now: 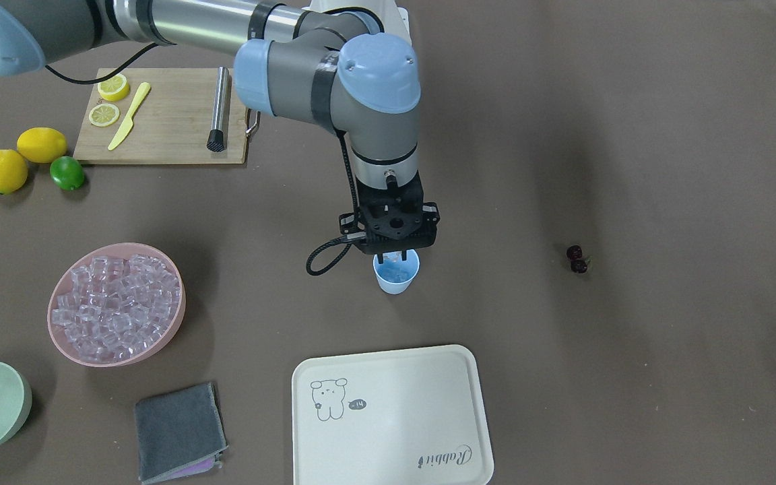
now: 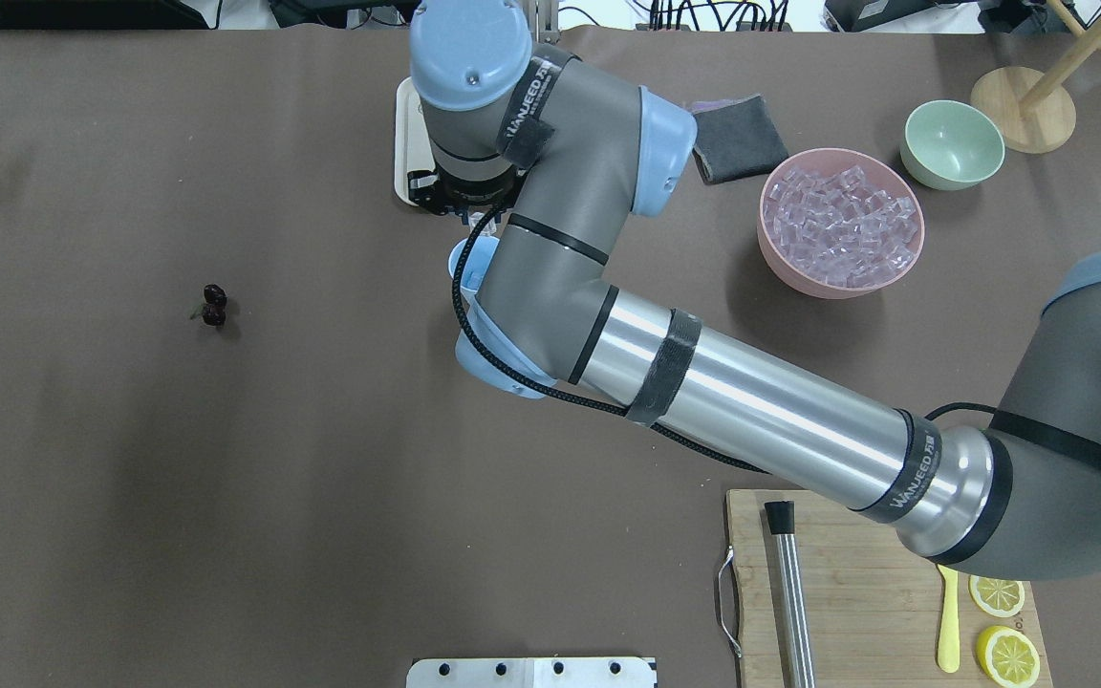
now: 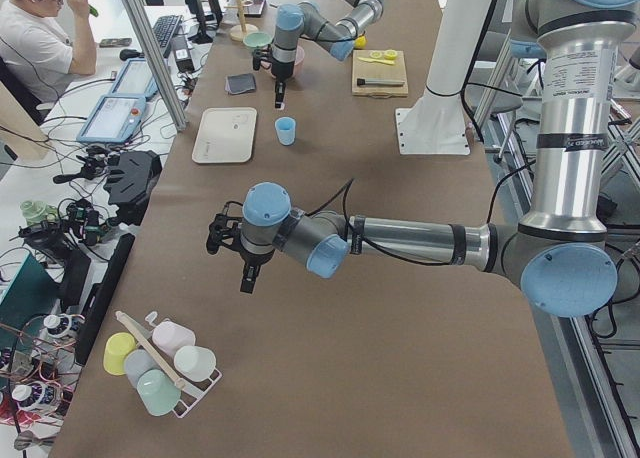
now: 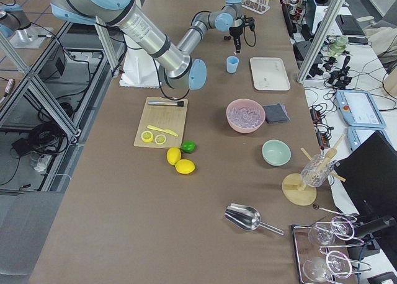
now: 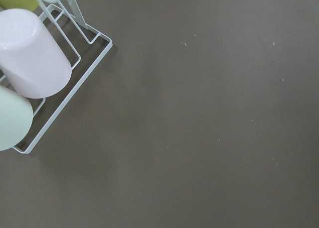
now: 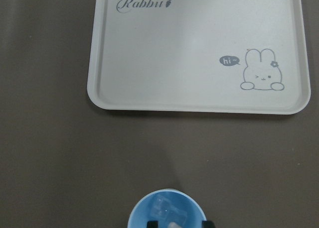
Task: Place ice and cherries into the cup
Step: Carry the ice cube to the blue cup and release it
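Front-facing, centre: shows right gripper (image 1: 393,257) plumb over cup (image 1: 396,279), likely so as to drop ice (image 1: 398,273) straight in; cherries (image 1: 577,259) mid-right, well apart, untouched.

Right wrist, bottom edge: shows fingertips (image 6: 153,223) parted above the rim, something pale between; still gripped.

Exterior left, centre-left: shows left gripper (image 3: 246,280) parked away from cup; fingers' state, cannot tell.

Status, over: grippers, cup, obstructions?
Right gripper at cup rim, still gripping ice. Left gripper hovers by rack, state unclear. Ice in cup; cherries lie on table. Nothing between cup and cherries.
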You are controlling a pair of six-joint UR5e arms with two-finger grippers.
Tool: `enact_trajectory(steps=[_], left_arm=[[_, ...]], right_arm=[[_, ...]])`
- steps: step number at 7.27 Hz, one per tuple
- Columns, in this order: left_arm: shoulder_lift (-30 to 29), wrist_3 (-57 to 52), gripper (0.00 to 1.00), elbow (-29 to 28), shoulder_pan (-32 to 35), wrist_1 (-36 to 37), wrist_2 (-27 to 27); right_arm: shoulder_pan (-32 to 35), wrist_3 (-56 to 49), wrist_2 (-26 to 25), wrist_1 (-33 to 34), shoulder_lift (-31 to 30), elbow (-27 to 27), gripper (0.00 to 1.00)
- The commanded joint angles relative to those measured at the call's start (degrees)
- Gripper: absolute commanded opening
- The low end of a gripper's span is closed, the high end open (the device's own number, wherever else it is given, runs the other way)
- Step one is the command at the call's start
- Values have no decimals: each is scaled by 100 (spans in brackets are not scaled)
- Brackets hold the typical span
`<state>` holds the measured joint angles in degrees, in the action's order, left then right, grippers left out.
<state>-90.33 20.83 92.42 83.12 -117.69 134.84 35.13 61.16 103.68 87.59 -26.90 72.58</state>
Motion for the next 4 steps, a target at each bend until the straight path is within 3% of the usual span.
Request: enact_trajectory(steps=[1, 4], left_arm=[[-11, 0, 98, 4, -15, 0, 7], [-54, -17, 97, -13, -50, 0, -2]], right_arm=[[-86, 27, -155, -346, 71, -426, 0], [-164, 27, -182, -532, -25, -490, 0]])
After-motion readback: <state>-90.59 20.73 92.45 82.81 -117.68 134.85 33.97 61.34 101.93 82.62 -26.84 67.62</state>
